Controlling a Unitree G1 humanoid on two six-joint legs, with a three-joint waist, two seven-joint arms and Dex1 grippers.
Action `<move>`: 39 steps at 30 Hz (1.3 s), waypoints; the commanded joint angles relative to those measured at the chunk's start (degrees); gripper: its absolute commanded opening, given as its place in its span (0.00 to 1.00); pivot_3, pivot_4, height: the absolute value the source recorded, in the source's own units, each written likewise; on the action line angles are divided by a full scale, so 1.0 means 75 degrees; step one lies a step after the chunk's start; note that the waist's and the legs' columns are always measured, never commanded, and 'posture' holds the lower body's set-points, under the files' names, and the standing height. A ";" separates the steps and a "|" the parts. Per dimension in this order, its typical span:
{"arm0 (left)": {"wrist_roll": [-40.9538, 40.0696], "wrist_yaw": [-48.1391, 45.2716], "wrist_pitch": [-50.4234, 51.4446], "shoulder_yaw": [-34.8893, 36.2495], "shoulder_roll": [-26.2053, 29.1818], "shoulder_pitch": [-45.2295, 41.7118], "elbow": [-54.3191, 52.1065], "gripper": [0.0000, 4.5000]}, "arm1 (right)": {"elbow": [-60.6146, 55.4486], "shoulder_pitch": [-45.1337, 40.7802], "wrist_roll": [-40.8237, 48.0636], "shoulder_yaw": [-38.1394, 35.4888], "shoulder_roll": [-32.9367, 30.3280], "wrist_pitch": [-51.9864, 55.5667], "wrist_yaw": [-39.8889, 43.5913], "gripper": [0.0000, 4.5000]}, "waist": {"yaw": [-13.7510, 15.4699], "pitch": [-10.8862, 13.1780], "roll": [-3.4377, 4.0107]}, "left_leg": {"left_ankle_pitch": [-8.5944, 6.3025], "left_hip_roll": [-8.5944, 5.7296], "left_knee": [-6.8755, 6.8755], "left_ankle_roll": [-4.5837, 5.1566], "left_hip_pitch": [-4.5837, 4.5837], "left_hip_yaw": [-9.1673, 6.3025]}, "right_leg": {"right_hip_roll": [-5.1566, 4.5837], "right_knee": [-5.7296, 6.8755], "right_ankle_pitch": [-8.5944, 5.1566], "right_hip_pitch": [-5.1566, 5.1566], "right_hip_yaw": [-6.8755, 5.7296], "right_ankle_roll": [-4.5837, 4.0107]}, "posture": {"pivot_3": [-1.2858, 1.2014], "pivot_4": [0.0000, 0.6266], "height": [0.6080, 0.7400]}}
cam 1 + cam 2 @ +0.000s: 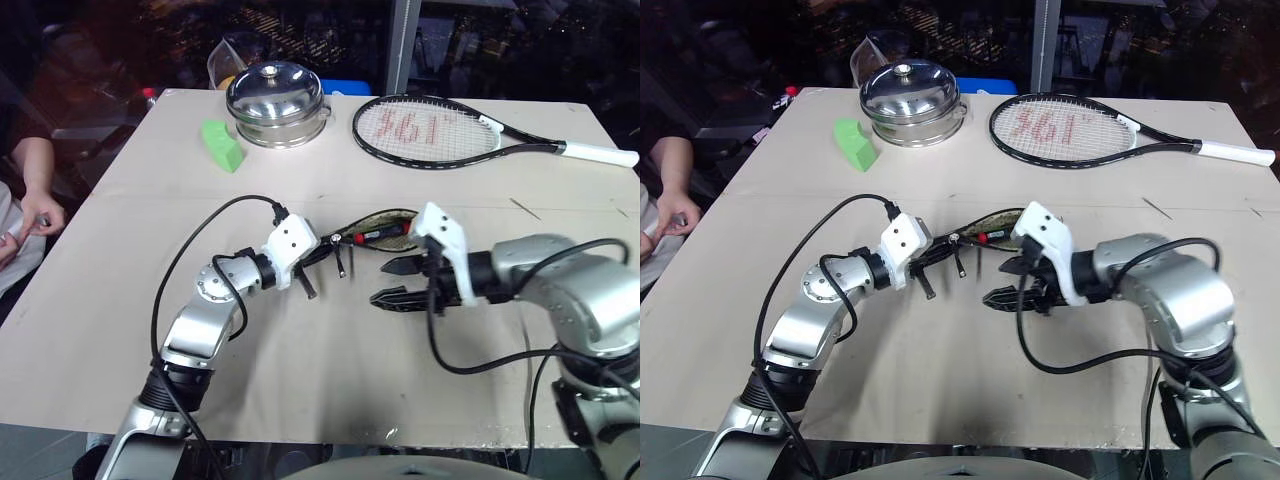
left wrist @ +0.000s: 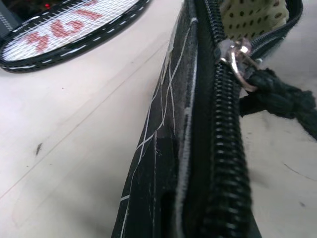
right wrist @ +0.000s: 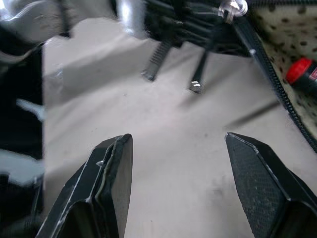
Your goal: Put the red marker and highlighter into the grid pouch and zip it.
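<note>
The big tan table (image 1: pixel 330 350) takes up most of the head view, and the room behind it is dark. Near the middle of the frame lies the grid pouch (image 1: pixel 375 226), black with thin white lines. Its zip is partly open and shows a spotted cream inside. The red marker (image 1: pixel 372 235) sits in that open mouth, red cap showing. The left gripper (image 1: pixel 312 262) is clamped on the closed end of the grid pouch. The right gripper (image 1: pixel 398 281) hangs just beside the pouch with its two fingers (image 3: pixel 111 171) spread apart, holding nothing. At the top of the frame sit a tennis racket (image 1: pixel 440 130), a shiny steel pot (image 1: pixel 277 104) and a green wedge block (image 1: pixel 221 145). A person's hand (image 1: pixel 38 212) rests at the left edge.
</note>
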 commanded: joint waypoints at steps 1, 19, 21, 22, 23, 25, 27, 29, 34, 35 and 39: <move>-0.0201 -0.0128 -0.0085 0.0144 0.0067 -0.0129 -0.0120 0.00 | 0.0618 -0.0111 -0.0148 -0.0047 0.0741 -0.0400 -0.1067 0.66 | 0.0017 -0.0001 -0.0001 | 0.0000 -0.0003 0.0000 0.0000 -0.0001 0.0000 | 0.0006 0.0000 0.0000 0.0000 -0.0001 0.0000 | 0.52 0.24 1.00; 0.0467 0.0175 -0.0470 -0.0180 0.0098 -0.0171 -0.0140 0.00 | 0.2014 -0.1011 0.0510 -0.0759 0.2802 -0.0432 -0.3003 0.18 | 0.0012 -0.0002 -0.0001 | 0.0000 -0.0005 0.0000 -0.0001 -0.0007 -0.0001 | 0.0011 -0.0002 0.0001 0.0001 -0.0007 0.0002 | 0.52 0.24 1.00; 0.0505 0.0199 -0.0512 -0.0173 0.0091 -0.0165 -0.0147 0.00 | 0.2082 -0.1029 0.0482 -0.0878 0.2878 -0.0367 -0.3223 0.01 | 0.0011 -0.0002 -0.0001 | 0.0000 -0.0004 0.0000 0.0000 -0.0007 -0.0001 | 0.0011 -0.0002 0.0001 0.0000 -0.0007 0.0002 | 0.52 0.24 1.00; 0.0519 0.0215 -0.0524 -0.0169 0.0086 -0.0154 -0.0161 0.00 | 0.2083 -0.1028 0.0487 -0.0908 0.2888 -0.0340 -0.3300 0.01 | 0.0011 -0.0002 -0.0001 | 0.0000 -0.0004 0.0000 0.0000 -0.0007 -0.0001 | 0.0011 -0.0002 0.0001 0.0000 -0.0007 0.0002 | 0.52 0.24 1.00; 0.0523 0.0226 -0.0521 -0.0153 0.0089 -0.0145 -0.0178 0.00 | 0.2063 -0.1021 0.0485 -0.0997 0.2901 -0.0290 -0.3401 0.01 | 0.0011 -0.0002 0.0000 | 0.0000 -0.0004 0.0000 0.0000 -0.0007 -0.0002 | 0.0011 -0.0002 0.0001 0.0001 -0.0007 0.0002 | 0.52 0.24 1.00; 0.0530 0.0247 -0.0521 -0.0126 0.0106 -0.0127 -0.0202 0.00 | 0.1987 -0.1000 0.0520 -0.1149 0.2866 -0.0177 -0.3533 0.01 | 0.0011 -0.0002 -0.0001 | 0.0000 -0.0004 0.0000 0.0000 -0.0007 -0.0001 | 0.0010 -0.0003 0.0001 0.0000 -0.0007 0.0002 | 0.52 0.24 1.00; 0.0577 0.0312 -0.0582 -0.0035 0.0158 -0.0120 -0.0157 0.00 | 0.1673 -0.0845 0.0440 -0.1636 0.2459 0.0105 -0.3717 0.01 | 0.0018 -0.0002 0.0000 | 0.0000 -0.0004 0.0000 0.0000 -0.0008 -0.0001 | 0.0009 -0.0003 0.0001 0.0000 -0.0007 0.0002 | 0.52 0.24 1.00; 0.0652 0.0380 -0.0690 0.0031 0.0217 -0.0112 -0.0101 0.00 | 0.1346 -0.0687 0.0327 -0.2258 0.2022 0.0387 -0.3921 0.01 | 0.0033 -0.0002 -0.0001 | 0.0000 -0.0004 0.0000 0.0000 -0.0010 -0.0004 | 0.0006 -0.0004 0.0000 0.0001 -0.0011 0.0002 | 0.52 0.24 1.00; 0.0953 0.0634 -0.1127 0.0053 0.0300 -0.0199 0.0203 0.00 | 0.1017 -0.0264 0.0129 -0.3301 0.0771 0.0674 -0.4207 0.01 | 0.0025 -0.0001 0.0000 | -0.0001 -0.0007 -0.0004 0.0001 -0.0012 -0.0003 | -0.0002 -0.0009 0.0000 0.0001 -0.0011 0.0002 | 0.52 0.24 1.00; 0.1010 0.0693 -0.1223 0.0039 0.0287 -0.0258 0.0304 0.00 | 0.1032 -0.0155 0.0088 -0.3376 0.0551 0.0624 -0.4254 0.01 | 0.0025 -0.0001 0.0000 | -0.0001 -0.0007 -0.0009 0.0001 -0.0011 -0.0002 | -0.0002 -0.0010 0.0000 -0.0001 -0.0010 0.0001 | 0.52 0.24 1.00; 0.1273 0.0807 -0.1756 -0.0138 0.0226 -0.0530 0.0817 0.00 | 0.1125 0.0152 0.0064 -0.3323 0.0049 0.0328 -0.4328 0.01 | -0.0017 -0.0001 0.0001 | 0.0000 -0.0003 -0.0024 0.0001 -0.0002 0.0007 | 0.0003 -0.0010 0.0000 -0.0006 0.0002 0.0001 | 0.52 0.24 1.00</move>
